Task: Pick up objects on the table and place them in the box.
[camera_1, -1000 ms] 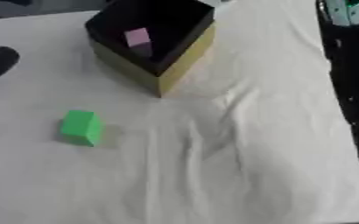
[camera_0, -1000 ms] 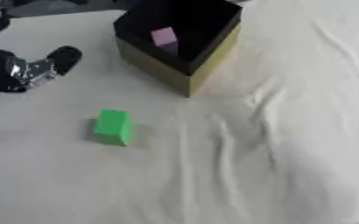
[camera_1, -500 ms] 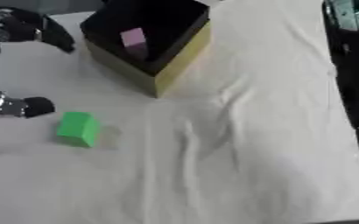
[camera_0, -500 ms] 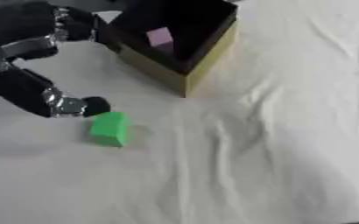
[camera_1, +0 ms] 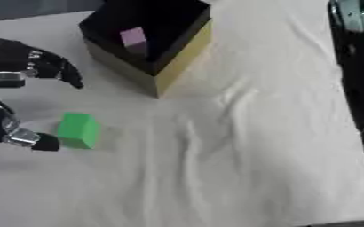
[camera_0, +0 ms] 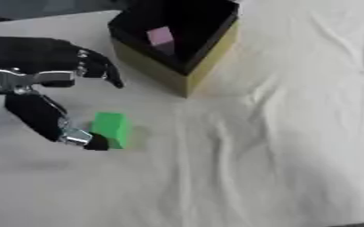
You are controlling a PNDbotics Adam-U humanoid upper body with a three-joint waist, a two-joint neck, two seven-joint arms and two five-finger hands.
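Rumpled white cloth (camera_0: 278, 133) throughout, with 1 green block (camera_0: 110, 129) lying near the box (camera_0: 204, 57), 1 pink piece (camera_0: 160, 37) already inside. Left hand (camera_0: 37, 88) spread wide above and left of the block, thumb tip not touching it, fingers arched above, nothing grasped yet, presumably shaping to pinch.

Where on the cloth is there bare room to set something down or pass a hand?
The white cloth is bare right of the green block and below the box, down to the near edge. It is crowded at the left, where the left hand hovers beside the block.
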